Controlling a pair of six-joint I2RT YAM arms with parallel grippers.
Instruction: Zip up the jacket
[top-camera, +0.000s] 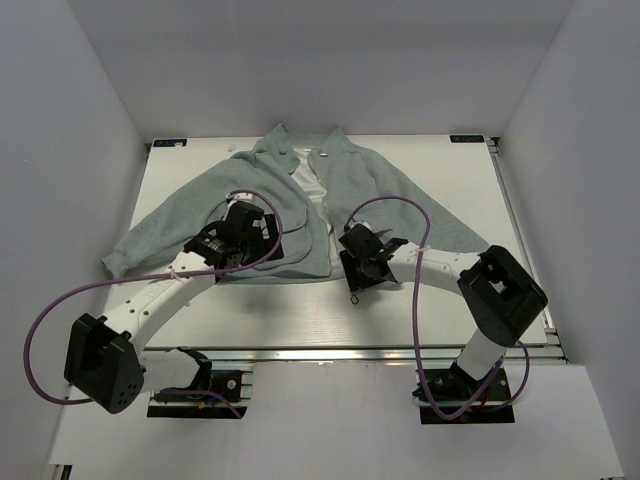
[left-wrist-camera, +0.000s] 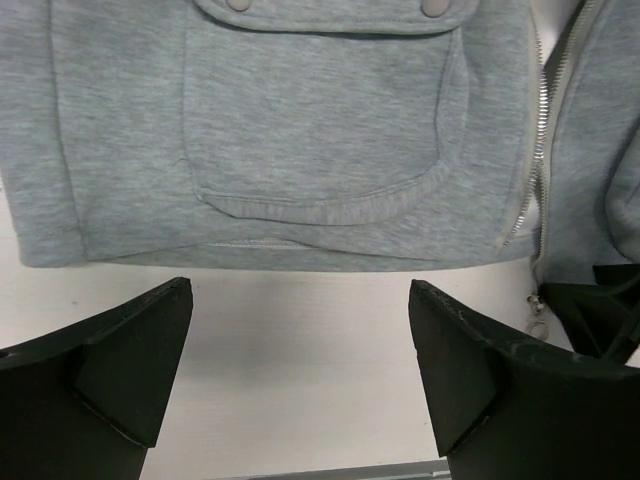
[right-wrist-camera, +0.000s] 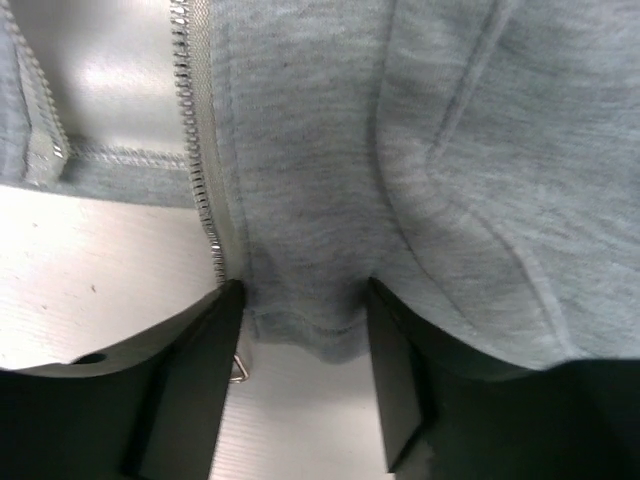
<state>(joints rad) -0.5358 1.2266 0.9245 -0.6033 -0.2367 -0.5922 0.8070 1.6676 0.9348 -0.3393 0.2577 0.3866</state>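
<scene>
Inside right gripper (right-wrist-camera: 303, 322), lower jacket (right-wrist-camera: 430, 150) hem.

A white table (top-camera: 300, 315) sits enclosed by plain white walls (top-camera: 330, 70), evenly lit.

Robot lab: white-walled booth (top-camera: 330, 70), white table (top-camera: 300, 310).

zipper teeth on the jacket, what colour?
Pale silvery zipper teeth on light tape; clearest in the right wrist view.
</scene>
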